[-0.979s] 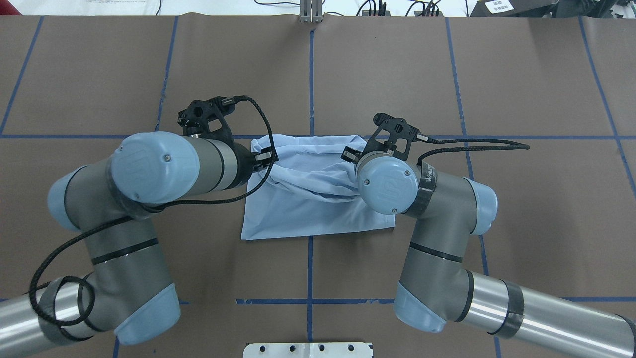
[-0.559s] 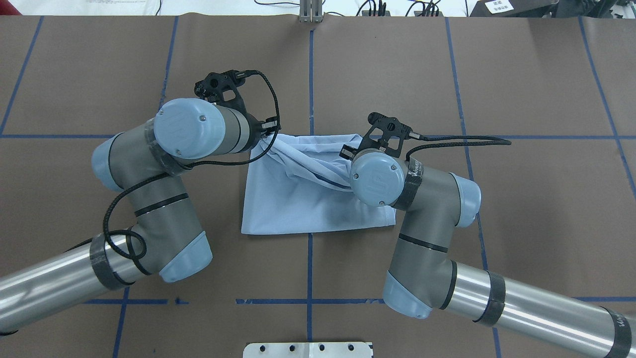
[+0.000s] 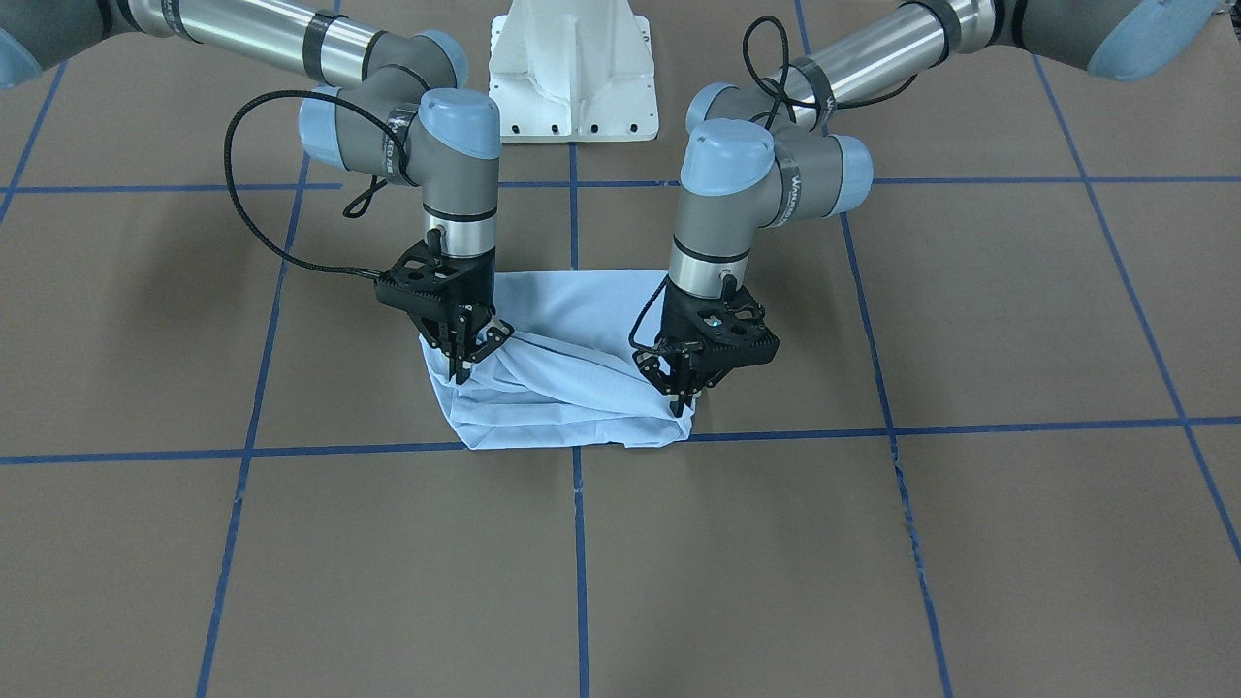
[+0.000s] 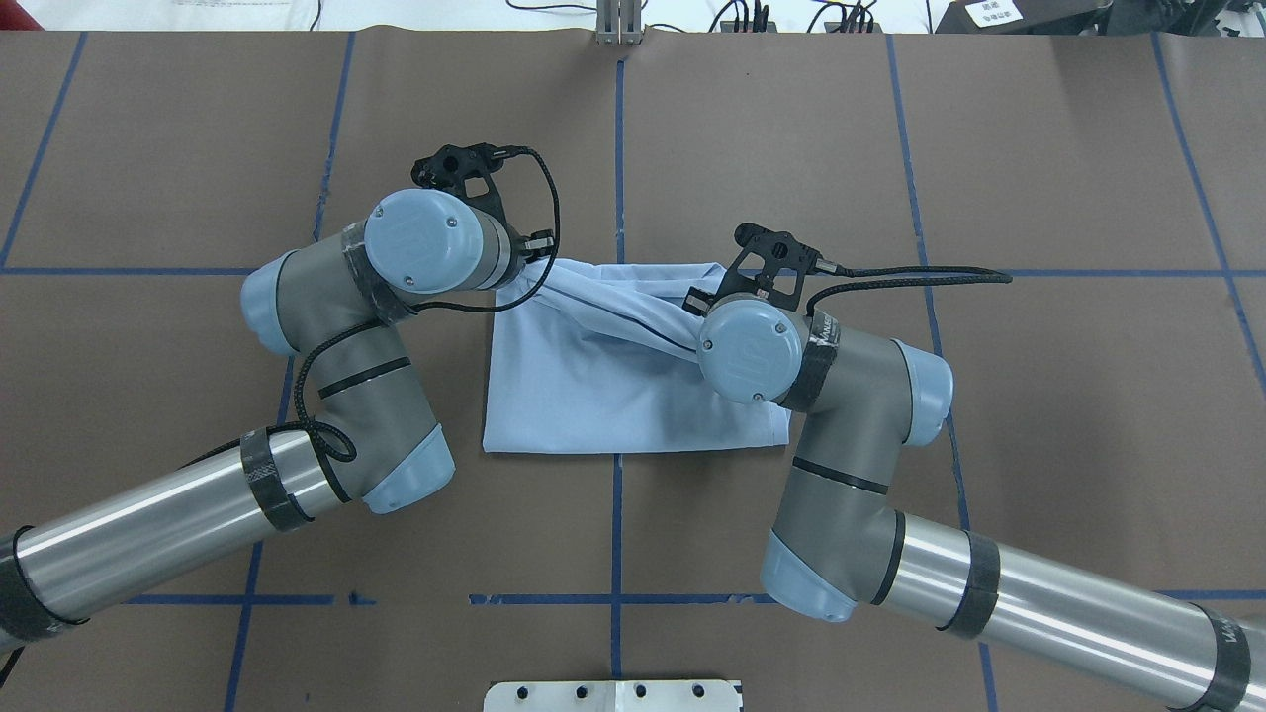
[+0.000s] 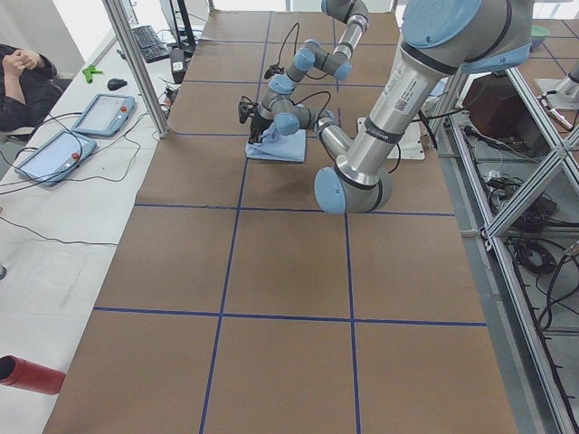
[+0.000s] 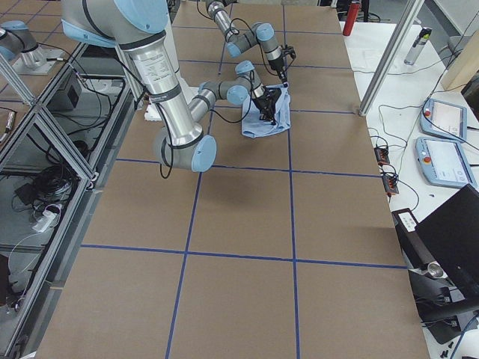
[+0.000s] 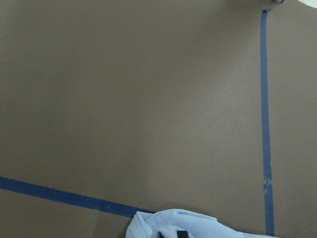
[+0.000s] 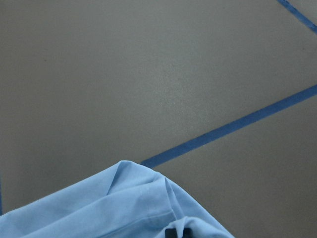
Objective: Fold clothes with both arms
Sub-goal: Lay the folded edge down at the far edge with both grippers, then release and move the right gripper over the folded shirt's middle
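The pale light-blue T-shirt (image 4: pixel 593 396) lies folded at the table's middle, and its chest print is hidden. A raised fold of it stretches between my two grippers along its far edge. In the front-facing view, my left gripper (image 3: pixel 684 399) is shut on the cloth (image 3: pixel 572 388) at the far corner on my left. My right gripper (image 3: pixel 463 366) is shut on the cloth at the corner on my right. Both point down, close to the table. Cloth shows at the bottom of the left wrist view (image 7: pixel 173 225) and the right wrist view (image 8: pixel 114 208).
The brown table cover (image 4: pixel 1039 148) carries blue tape grid lines (image 4: pixel 618 148). The white pedestal base (image 3: pixel 572 68) stands behind the shirt on the robot's side. A metal bracket (image 4: pixel 618 25) sits at the far edge. Tablets (image 5: pixel 54 154) lie on a side bench.
My left gripper has carried its cloth edge away from the robot to the shirt's far edge. The right gripper has shifted only slightly. The raised fold has moved farther and pulled straighter.
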Controlling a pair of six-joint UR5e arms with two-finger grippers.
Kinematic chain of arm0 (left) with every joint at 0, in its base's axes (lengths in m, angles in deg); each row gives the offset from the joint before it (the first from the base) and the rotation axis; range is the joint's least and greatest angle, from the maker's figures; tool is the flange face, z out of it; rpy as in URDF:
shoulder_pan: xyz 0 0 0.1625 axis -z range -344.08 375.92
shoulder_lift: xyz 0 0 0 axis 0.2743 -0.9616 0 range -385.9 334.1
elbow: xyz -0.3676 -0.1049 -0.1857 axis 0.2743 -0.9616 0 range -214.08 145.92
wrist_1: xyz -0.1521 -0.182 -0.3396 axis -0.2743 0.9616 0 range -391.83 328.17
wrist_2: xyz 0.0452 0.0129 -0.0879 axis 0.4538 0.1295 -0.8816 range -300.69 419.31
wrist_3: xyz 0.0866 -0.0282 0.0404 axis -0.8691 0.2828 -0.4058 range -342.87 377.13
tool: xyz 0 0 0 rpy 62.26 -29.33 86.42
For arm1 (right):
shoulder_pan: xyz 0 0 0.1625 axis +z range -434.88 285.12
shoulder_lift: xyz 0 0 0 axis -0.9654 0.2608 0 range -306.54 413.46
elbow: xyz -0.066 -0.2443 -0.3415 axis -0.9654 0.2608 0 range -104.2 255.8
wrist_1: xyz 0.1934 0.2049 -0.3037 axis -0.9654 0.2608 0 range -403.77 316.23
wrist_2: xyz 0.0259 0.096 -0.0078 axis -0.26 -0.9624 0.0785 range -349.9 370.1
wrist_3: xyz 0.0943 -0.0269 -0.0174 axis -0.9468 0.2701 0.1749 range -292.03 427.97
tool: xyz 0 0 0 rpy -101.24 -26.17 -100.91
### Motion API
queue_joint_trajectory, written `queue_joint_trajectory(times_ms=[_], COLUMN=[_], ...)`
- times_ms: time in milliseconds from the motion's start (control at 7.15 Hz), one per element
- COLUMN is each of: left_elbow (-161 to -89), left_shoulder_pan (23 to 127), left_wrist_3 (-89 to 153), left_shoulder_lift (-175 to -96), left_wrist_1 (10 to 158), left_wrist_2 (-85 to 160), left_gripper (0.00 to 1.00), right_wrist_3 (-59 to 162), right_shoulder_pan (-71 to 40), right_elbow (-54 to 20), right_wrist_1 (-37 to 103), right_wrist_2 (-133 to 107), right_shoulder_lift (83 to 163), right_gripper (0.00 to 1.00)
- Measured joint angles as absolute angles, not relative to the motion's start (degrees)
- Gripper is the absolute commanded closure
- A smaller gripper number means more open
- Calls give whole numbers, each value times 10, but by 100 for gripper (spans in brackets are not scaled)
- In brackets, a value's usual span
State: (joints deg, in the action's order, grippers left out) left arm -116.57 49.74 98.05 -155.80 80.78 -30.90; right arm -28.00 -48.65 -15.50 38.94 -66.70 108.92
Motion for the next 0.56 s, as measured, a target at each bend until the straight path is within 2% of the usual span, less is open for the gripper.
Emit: queue_joint_trajectory(times_ms=[280, 559], left_elbow=[-1162, -1203], left_shoulder_pan=[499, 506], left_wrist_3=[954, 920], left_shoulder_lift=[-1551, -1514], left_wrist_1=[835, 874], left_wrist_2=[-311, -338], left_gripper=[0, 0], right_wrist_3=[-260, -226], right_shoulder_pan=[-472, -453], right_elbow=[-155, -158], right_wrist_1=[389, 389], right_wrist_2=[-672, -698], right_shoulder_lift=[1086, 1059], right_gripper=[0, 0])
